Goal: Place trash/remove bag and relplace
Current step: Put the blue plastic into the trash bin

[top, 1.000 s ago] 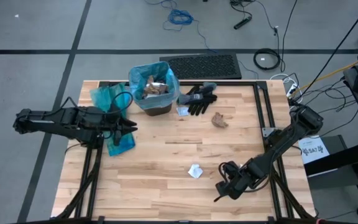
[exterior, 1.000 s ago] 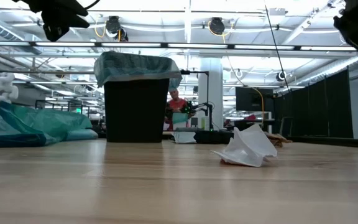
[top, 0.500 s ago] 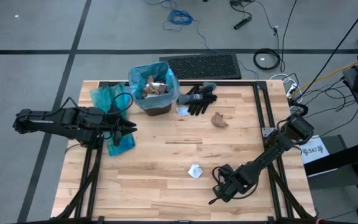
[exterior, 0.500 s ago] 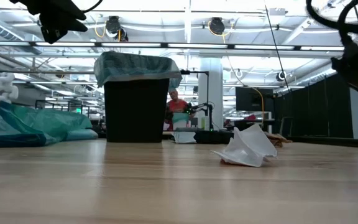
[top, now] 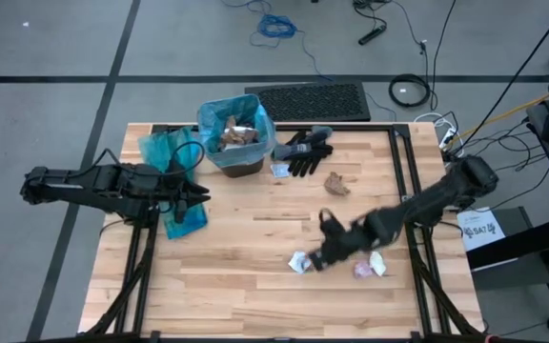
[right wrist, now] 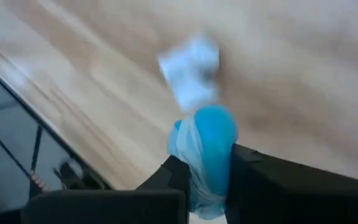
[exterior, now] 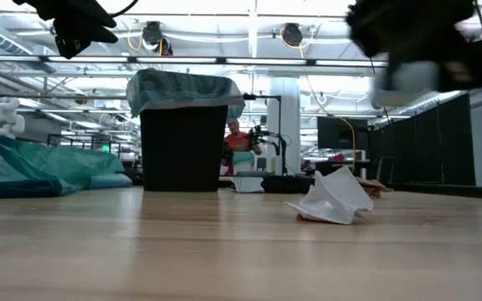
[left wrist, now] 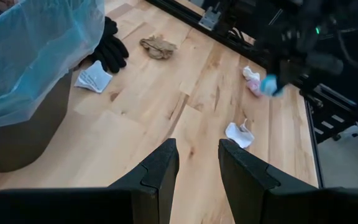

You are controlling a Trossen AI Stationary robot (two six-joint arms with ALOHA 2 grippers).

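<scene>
robotics lab | cables on grey floor | ceiling ducts, desks behind

Table: pale wood planks, smooth matt finish. Bin: black, matt, lined with thin translucent blue plastic bag. Spare bag: same crinkled teal film. Scraps: crumpled white paper, brown paper. Gloves: black, matt.

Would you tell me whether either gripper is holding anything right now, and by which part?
The right gripper pinches a shiny blue wrapper by one end. The left gripper is open and holds nothing.
</scene>
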